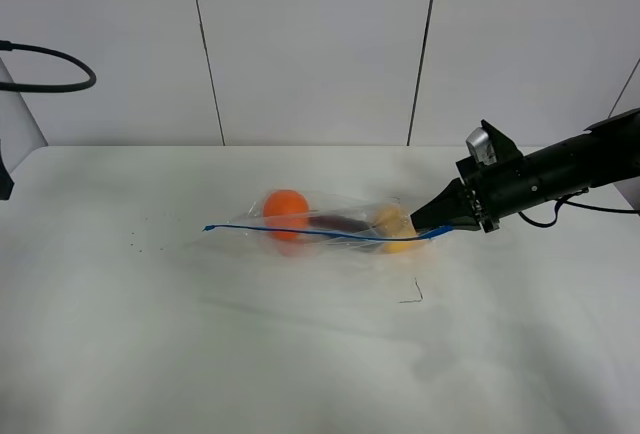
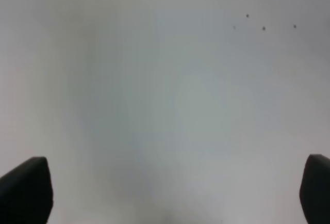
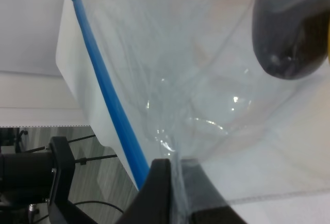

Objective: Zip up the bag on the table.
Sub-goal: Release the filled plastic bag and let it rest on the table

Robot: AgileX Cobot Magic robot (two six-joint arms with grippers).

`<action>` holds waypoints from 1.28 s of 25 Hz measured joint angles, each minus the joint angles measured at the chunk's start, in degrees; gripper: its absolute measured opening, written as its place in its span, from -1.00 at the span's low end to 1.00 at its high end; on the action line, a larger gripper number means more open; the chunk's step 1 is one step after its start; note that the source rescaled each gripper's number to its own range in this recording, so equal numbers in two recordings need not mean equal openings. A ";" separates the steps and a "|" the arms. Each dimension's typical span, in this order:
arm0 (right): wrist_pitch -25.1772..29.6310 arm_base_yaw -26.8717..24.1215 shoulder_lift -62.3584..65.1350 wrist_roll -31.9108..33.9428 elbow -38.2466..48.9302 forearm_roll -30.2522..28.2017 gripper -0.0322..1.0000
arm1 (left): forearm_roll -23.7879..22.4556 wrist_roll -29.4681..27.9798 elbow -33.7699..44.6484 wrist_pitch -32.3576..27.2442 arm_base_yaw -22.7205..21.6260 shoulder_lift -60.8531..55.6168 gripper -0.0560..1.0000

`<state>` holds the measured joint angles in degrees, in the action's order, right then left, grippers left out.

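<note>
The clear bag lies mid-table with an orange ball, a purple piece and a yellow piece inside. Its blue zipper strip runs along the near edge. My right gripper is shut on the bag's right end, at the strip. In the right wrist view the fingers pinch the plastic beside the blue strip. My left gripper is open, its fingertips wide apart over bare table, far from the bag.
A short dark thread lies in front of the bag. Small dark specks dot the table at the left. A black cable loop hangs at the far left. A panelled wall stands behind the table.
</note>
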<state>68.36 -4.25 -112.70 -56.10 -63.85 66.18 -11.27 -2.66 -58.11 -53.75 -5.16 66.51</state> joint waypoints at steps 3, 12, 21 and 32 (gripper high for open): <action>0.00 0.00 0.00 0.00 0.00 0.00 -0.94 | 0.07 0.00 3.95 0.26 0.00 -5.71 1.00; 0.00 0.00 0.00 -0.11 0.00 0.00 -0.94 | 2.95 0.00 13.82 1.25 0.00 -28.47 1.00; 0.16 0.00 0.00 -0.11 0.00 0.00 -0.94 | 3.44 0.23 22.85 2.83 0.00 -51.87 1.00; 0.27 0.00 0.00 -0.11 0.00 0.00 -0.94 | 6.12 0.47 27.38 -4.50 0.00 -63.14 1.00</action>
<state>68.63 -4.25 -112.70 -56.21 -63.85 66.18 -5.15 -2.19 -30.73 -58.25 -5.16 3.37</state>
